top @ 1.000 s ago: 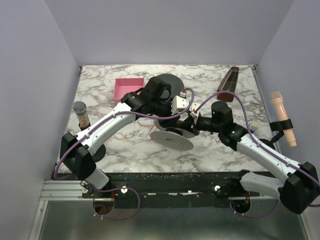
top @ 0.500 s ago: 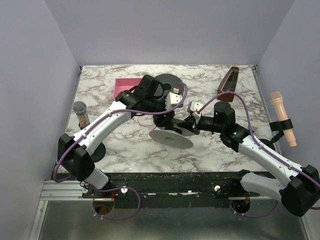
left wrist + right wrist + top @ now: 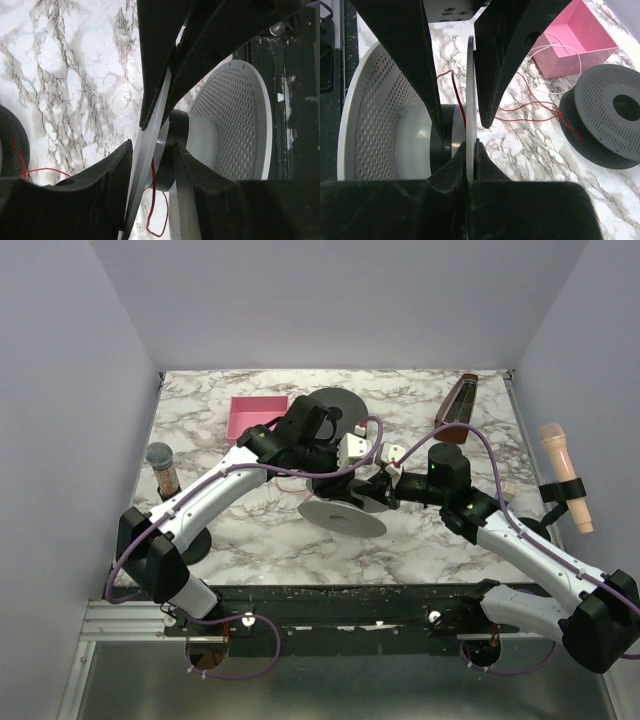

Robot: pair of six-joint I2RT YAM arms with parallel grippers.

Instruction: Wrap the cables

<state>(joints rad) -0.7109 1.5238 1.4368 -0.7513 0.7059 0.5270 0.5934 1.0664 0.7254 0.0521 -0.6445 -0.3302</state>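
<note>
Arms from both sides meet at the white spool [image 3: 345,518]. From above, your left gripper [image 3: 338,478] comes down at the spool's far side and your right gripper [image 3: 368,490] reaches in from its right. A black spool [image 3: 345,400] sits beyond the white one, and a pink box [image 3: 255,418] sits beyond it and to the left.

From the left wrist, your left gripper's fingers [image 3: 100,195] stand about half spread. One is on each side of the white spool's thin flange [image 3: 150,135], and neither presses on it or holds anything that shows. The right gripper's fingers come in from the top, closed on that same flange. The cable [image 3: 153,190] hangs in a thin red loop beside the hub, in the gap between your left fingers. Another stretch runs toward the black spool.

From the right wrist, your right fingers are pressed together on the flange's rim, gripping it. The left fingers opposite straddle the flange, with a gap showing on either side. The cable rises between the hub-side left finger and the flange. It also trails across the marble from the white spool to the black spool.
</note>
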